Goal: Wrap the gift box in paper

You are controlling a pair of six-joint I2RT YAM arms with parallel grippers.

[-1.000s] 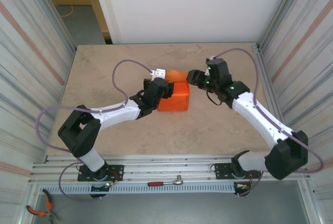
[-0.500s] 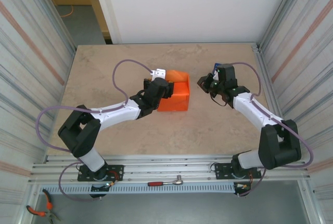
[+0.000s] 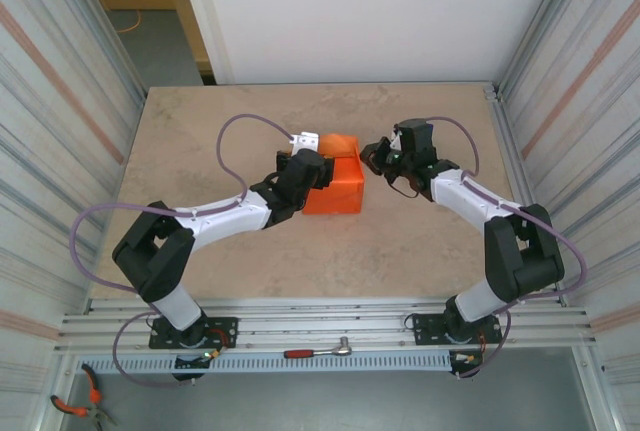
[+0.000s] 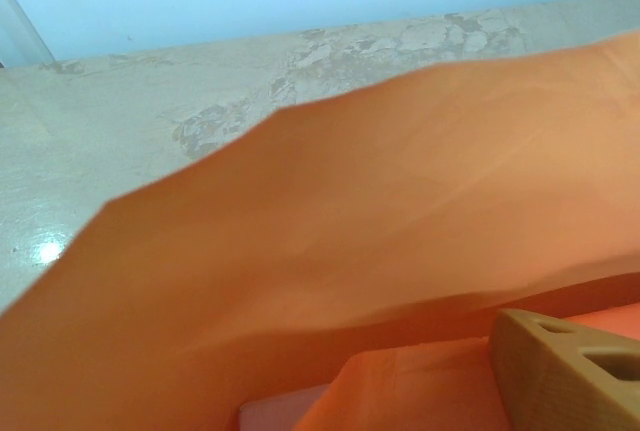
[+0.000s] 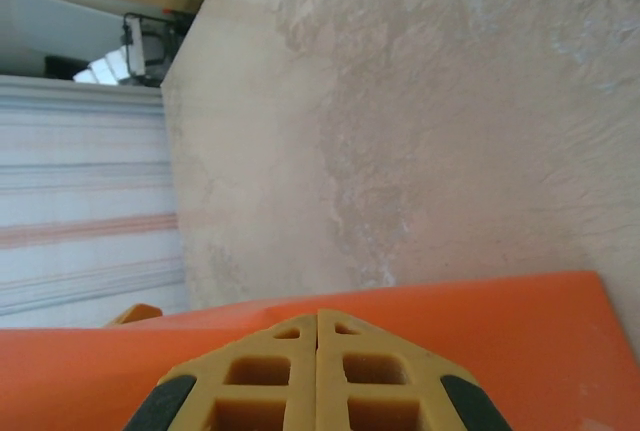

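The left gripper (image 3: 312, 156), jaws spread, bears on the orange paper (image 3: 338, 189) folded over the pink gift box (image 4: 268, 418), apparently to steady it. The right gripper (image 3: 370, 154), jaws pressed together on nothing, sits just beside the paper's right edge, probably to crease it.

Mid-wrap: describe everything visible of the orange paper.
The paper is a plain bright orange sheet, thin and lightly creased, folded into a boxy bundle on the table. One flap stands up on the far side, its top edge angled. A sliver of the pale pink gift box shows under a fold. The left pincer, spread wide, lies over its left part; the shut right pincer is at its right end, contact unclear.
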